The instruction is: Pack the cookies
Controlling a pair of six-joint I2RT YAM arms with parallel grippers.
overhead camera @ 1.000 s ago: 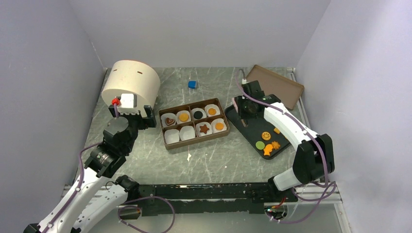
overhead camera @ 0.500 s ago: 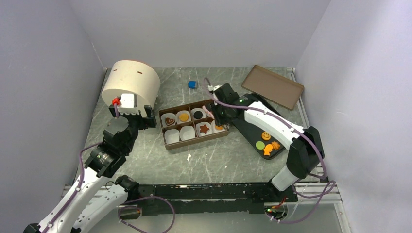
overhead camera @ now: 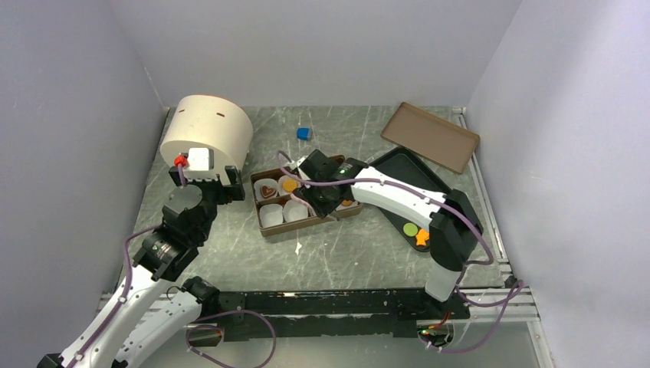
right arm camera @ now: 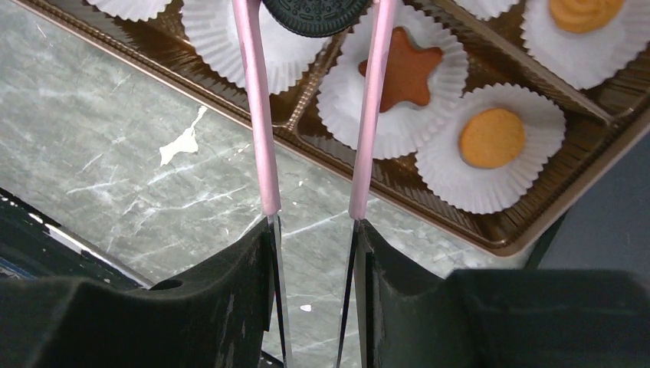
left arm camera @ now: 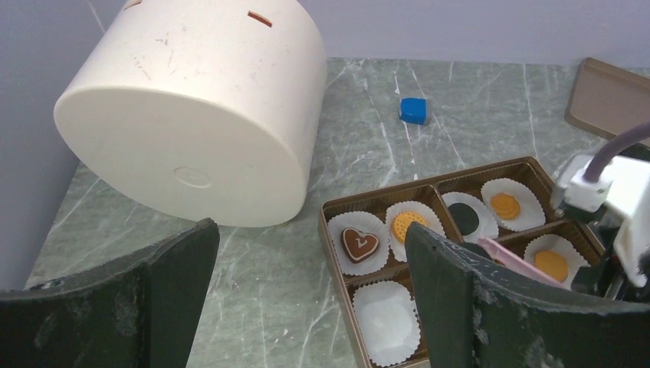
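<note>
A brown box [overhead camera: 264,222] holds white paper cups with cookies: a brown heart [left arm camera: 360,243], orange rounds [left arm camera: 408,224], a black round [left arm camera: 464,218] and a brown star [right arm camera: 404,69]. My right gripper [right arm camera: 314,31] hangs over the box's front row [overhead camera: 310,201]. Its pink fingers [right arm camera: 257,115] are shut on a black round cookie [right arm camera: 318,9] above an empty cup [right arm camera: 222,34]. A green round [overhead camera: 411,229] and an orange fish [overhead camera: 421,239] lie on the black tray [overhead camera: 398,165]. My left gripper [left arm camera: 310,307] [overhead camera: 201,180] is open and empty, left of the box.
A large cream cylinder [overhead camera: 207,134] lies on its side at the back left. A small blue cube [overhead camera: 304,133] sits behind the box. A brown lid [overhead camera: 431,136] leans at the back right. The right arm hides part of the tray.
My right arm has swung left from the black tray to over the box, carrying the black cookie. The left arm has not moved.
</note>
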